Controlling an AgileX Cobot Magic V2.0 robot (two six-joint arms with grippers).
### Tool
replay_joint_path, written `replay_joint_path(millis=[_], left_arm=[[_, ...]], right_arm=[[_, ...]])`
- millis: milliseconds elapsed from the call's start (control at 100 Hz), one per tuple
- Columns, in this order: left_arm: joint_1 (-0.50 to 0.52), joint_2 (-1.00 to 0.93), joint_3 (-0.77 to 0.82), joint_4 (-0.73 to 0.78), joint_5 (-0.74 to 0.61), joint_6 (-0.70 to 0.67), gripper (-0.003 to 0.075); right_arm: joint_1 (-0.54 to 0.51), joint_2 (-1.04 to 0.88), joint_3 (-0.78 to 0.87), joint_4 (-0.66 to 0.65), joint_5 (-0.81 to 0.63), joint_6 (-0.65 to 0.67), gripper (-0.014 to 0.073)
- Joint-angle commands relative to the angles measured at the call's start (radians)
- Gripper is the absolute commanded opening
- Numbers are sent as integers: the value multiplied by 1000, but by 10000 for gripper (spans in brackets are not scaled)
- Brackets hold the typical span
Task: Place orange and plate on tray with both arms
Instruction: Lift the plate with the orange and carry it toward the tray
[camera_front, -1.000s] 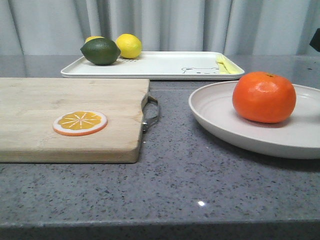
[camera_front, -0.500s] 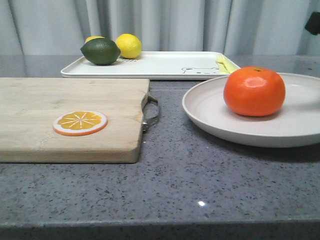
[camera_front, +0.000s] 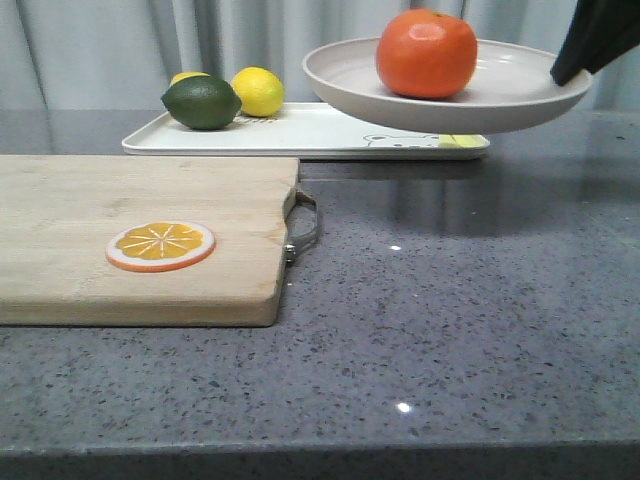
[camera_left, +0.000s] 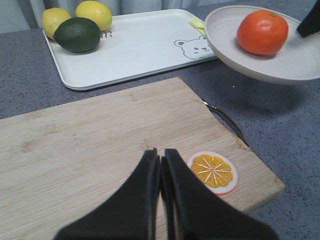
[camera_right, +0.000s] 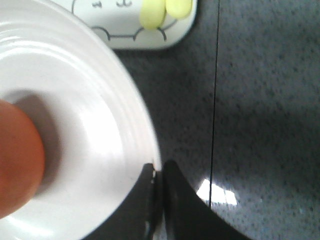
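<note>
A: Step? 
B: Plate (camera_front: 350, 72) with orange (camera_front: 427, 53) is held aloft by right claw (camera_right: 158, 172), clamped on rim, near tabletop's far right edge.
A: Next? 
B: Lowering onto tray (camera_front: 320, 130) is needed. Left claw (camera_left: 160, 165) is closed, empty.

The plate (camera_front: 450, 95), carrying the orange (camera_front: 427, 54), rose off the table. It shifted left, overhanging the tray (camera_front: 300, 135).
</note>
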Motion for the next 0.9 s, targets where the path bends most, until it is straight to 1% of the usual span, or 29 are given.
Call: replay_joint_path(millis=[0,260,400,510,720,890], left_arm=[[1,3,-29,-4,-69,-5,-19],[1,3,-29,-4,-69,-5,-19],[1,3,-29,-4,-69,-5,-19],[1,3,-29,-4,-69,-5,-19],[1,3,-29,-4,-69,-5,-19],[1,3,-29,-4,-69,-5,-19]], right_arm=[[3,18,-130,49,-10,-16,-68],[6,229,-492,82,68,-15,-68],[34,360,-693,83,124,-15,-64],[53,449,-822,83,134,-12,-60],[60,581,-1024,83,138,21,-60],[60,647,-1107,79,126,22,-60]])
